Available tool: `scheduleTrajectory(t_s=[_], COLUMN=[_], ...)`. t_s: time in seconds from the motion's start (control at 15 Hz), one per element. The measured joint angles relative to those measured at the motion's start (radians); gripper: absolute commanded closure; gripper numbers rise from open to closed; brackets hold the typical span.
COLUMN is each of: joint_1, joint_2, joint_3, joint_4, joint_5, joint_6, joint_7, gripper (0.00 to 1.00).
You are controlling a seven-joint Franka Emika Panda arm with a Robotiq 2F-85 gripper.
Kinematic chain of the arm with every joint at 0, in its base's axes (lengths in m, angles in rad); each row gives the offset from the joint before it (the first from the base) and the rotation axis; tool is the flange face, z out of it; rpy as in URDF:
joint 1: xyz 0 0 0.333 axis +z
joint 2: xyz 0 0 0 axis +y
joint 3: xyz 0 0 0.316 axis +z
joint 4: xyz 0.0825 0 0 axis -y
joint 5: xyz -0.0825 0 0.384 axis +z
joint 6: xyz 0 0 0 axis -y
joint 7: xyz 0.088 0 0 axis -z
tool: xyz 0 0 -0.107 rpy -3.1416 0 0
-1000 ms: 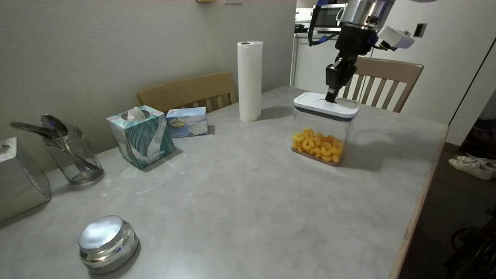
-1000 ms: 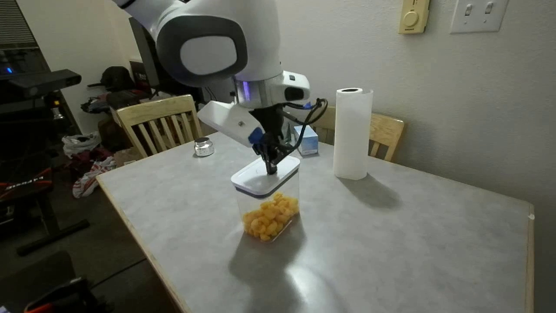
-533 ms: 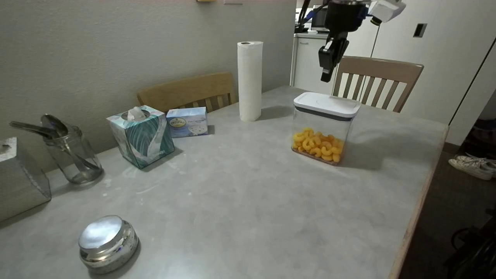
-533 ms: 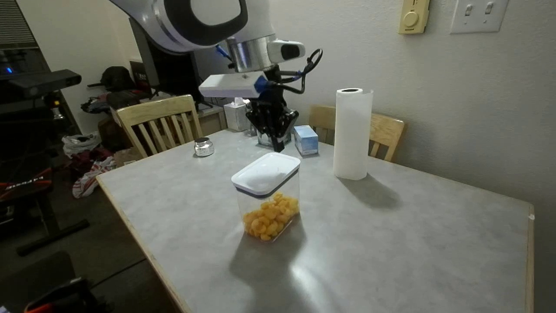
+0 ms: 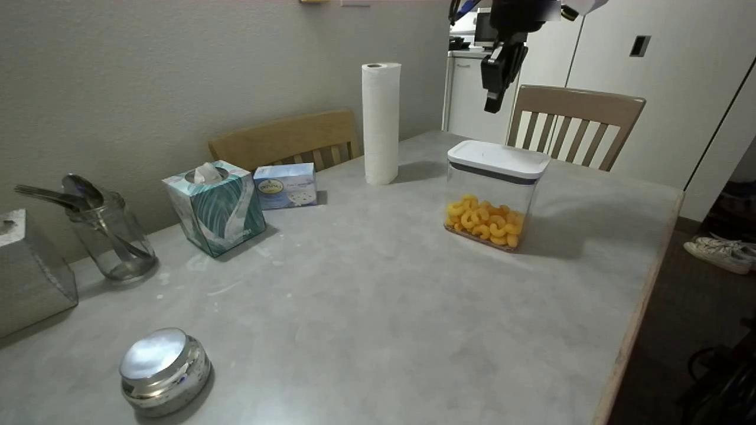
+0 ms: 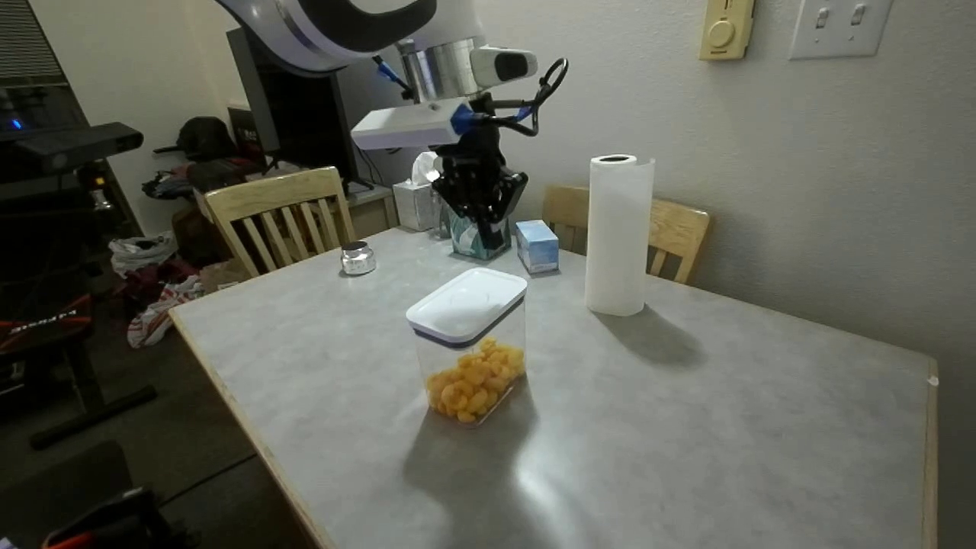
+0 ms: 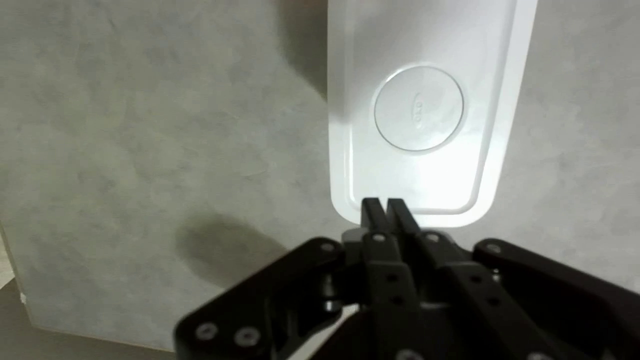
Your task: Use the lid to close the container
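The black two-fingered gripper point(image 7: 383, 204) has its slim fingers side by side, their tips all but meeting, and in both exterior views it hangs in the air above the flat white rounded-rectangle plastic lid point(image 6: 467, 306), apart from it. In the wrist view the fingertips overlap the lid's lower edge, and the lid's round centre disc point(image 7: 419, 108) shows a thin groove around it and small lettering. The lid sits level on top of the small clear plastic squarish container point(image 5: 496, 190), covering its mouth, with a dark grey band point(image 5: 493, 173) just beneath the white. Curved orange-yellow pieces point(image 5: 484, 221) fill the container's lower part. It stands upright on the pale grey, wood-edged table point(image 5: 366, 307). Near it a tall white paper-towel roll point(image 5: 381, 124) stands on end. Farther off, along the grey textured wall point(image 5: 177, 77), are a light-blue cardboard box point(image 5: 286, 186), a teal-and-white tissue box point(image 5: 218, 209) just beside it, a clear glass jar point(image 5: 129, 227) holding metal cutlery point(image 5: 85, 190), and a grey box point(image 5: 32, 277) cut off by the frame. A squat, round, shiny silvery pot point(image 5: 165, 372) sits well apart from the container. Slatted wooden chairs point(image 5: 579, 109) stand at the table.
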Motion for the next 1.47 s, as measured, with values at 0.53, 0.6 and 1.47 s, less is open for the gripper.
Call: scheduleTrajectory(t_s=[0.53,0.6,1.47], joint_1=[0.002,0.004,0.007], joint_2=[0.006,0.010,0.058], joint_3=[0.042,0.050,0.120], joint_4=[0.003,0.003,0.003], joint_5=[0.160,0.188,0.357], joint_6=[-0.011,-0.011,-0.010], joint_7=[-0.099,-0.114,-0.199], gripper=[0.05,0.01,0.00])
